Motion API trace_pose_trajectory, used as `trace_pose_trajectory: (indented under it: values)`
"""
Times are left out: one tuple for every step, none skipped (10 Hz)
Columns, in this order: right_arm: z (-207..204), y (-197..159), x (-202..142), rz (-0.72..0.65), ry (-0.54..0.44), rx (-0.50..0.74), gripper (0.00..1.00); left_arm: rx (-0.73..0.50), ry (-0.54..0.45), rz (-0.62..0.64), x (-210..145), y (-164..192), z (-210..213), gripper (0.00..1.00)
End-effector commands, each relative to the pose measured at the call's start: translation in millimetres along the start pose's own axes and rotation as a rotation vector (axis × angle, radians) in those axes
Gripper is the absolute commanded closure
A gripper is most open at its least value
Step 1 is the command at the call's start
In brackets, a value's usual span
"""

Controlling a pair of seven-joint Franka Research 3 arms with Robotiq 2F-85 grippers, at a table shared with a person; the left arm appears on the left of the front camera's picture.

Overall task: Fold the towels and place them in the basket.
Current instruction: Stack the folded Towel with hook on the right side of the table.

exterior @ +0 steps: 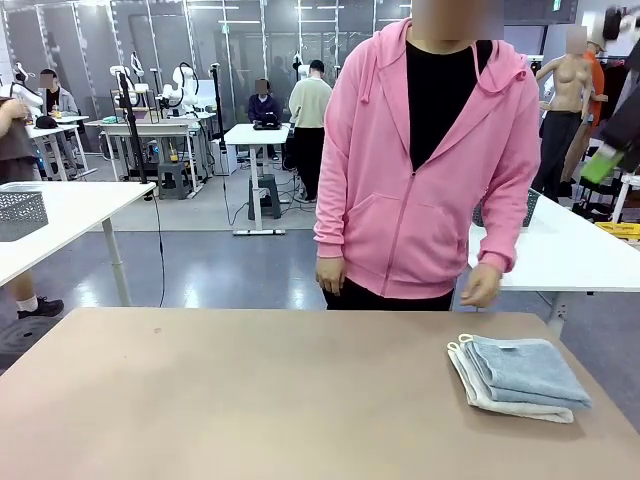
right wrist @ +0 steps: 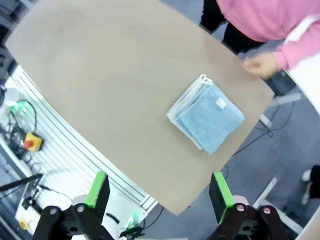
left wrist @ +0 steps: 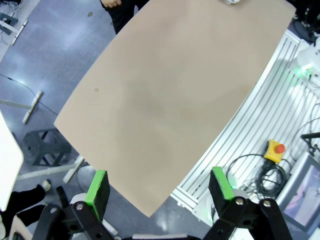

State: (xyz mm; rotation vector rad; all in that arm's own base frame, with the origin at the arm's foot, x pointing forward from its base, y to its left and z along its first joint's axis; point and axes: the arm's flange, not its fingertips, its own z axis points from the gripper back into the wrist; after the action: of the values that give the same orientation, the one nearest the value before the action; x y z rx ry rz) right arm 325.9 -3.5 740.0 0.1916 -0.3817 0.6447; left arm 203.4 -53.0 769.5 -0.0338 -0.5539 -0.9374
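Observation:
Two folded towels lie stacked at the table's right end: a pale blue-grey towel [exterior: 525, 369] on top of an off-white towel [exterior: 497, 397]. From above, the blue-grey towel [right wrist: 210, 118] covers most of the off-white towel [right wrist: 182, 106]. My right gripper [right wrist: 158, 192] hangs open high above the table, well short of the stack. My left gripper [left wrist: 160, 190] is also open, high over the table's near edge, with nothing between its fingers. The basket is not on my table.
A person in a pink hoodie [exterior: 430, 170] stands at the far edge, one hand [exterior: 482, 285] just beyond the towels. The tan tabletop [exterior: 230, 400] is bare left of the stack. A grey mesh basket [exterior: 20, 214] sits on another table at far left.

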Motion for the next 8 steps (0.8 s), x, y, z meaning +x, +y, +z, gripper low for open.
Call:
trace_pose_trajectory:
  values:
    - [28.1, 30.2, 0.1, 0.113, -0.014, 0.026, 0.00, 0.016, 0.008, -0.010, -0.6, 0.3, -0.5, 0.00]
    - [38.6, 46.0, -2.8, 0.148, -0.025, 0.028, 0.00, 0.016, 0.008, -0.010, -0.6, 0.3, -0.5, 0.00]
    - [47.5, 55.1, -4.3, 0.165, -0.028, 0.010, 0.00, 0.016, 0.008, -0.010, -0.6, 0.3, -0.5, 0.00]
    - [54.0, 62.6, -7.4, 0.176, -0.031, 0.007, 0.00, 0.016, 0.008, -0.010, -0.6, 0.3, -0.5, 0.00]
    - [57.3, 70.1, -12.9, 0.190, -0.026, 0.002, 0.00, 0.016, 0.008, -0.010, -0.6, 0.3, -0.5, 0.00]
    - [58.1, 73.6, -17.7, 0.185, -0.026, -0.010, 0.00, 0.016, 0.008, -0.010, -0.6, 0.3, -0.5, 0.00]
    - [59.2, 72.9, -20.9, 0.166, -0.031, -0.008, 0.00, 0.016, 0.008, -0.010, -0.6, 0.3, -0.5, 0.00]
    - [59.4, 68.6, -22.7, 0.148, -0.029, -0.016, 0.00, 0.016, 0.008, -0.010, -0.6, 0.3, -0.5, 0.00]
